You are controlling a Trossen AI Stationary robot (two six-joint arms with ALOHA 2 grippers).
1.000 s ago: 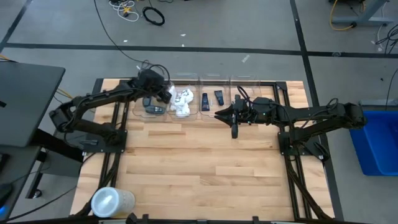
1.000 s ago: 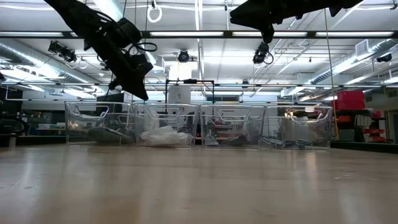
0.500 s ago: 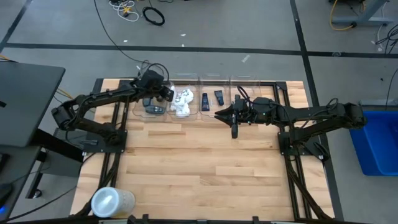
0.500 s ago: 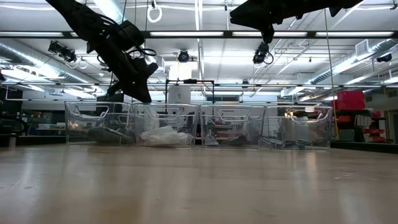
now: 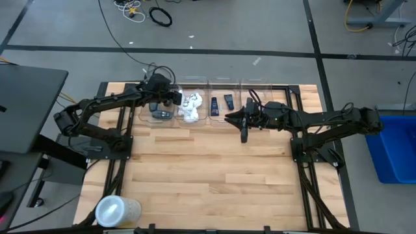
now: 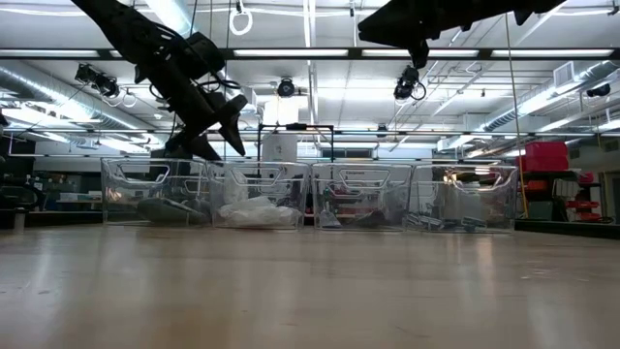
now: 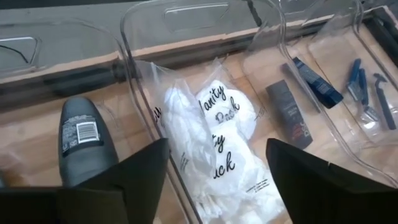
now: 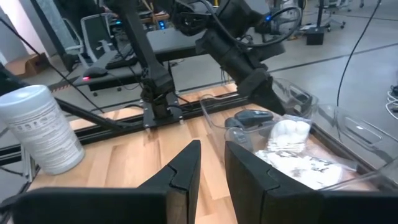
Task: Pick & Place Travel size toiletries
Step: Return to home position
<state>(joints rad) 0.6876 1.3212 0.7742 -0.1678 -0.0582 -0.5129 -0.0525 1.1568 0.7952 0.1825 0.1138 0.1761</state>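
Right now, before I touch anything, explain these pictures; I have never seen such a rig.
Two dark robot arms work at a wooden table. One picture looks straight down, one level across the tabletop, one from each wrist. The left hand hangs open and empty above the row of clear plastic bins; the right hand hovers near them, with nothing in it. The bins hold a dark grey oval case, white crinkly packets, small black tubes and thin blue razors. A white round plastic container stands at the opposite edge, on the left arm's side.
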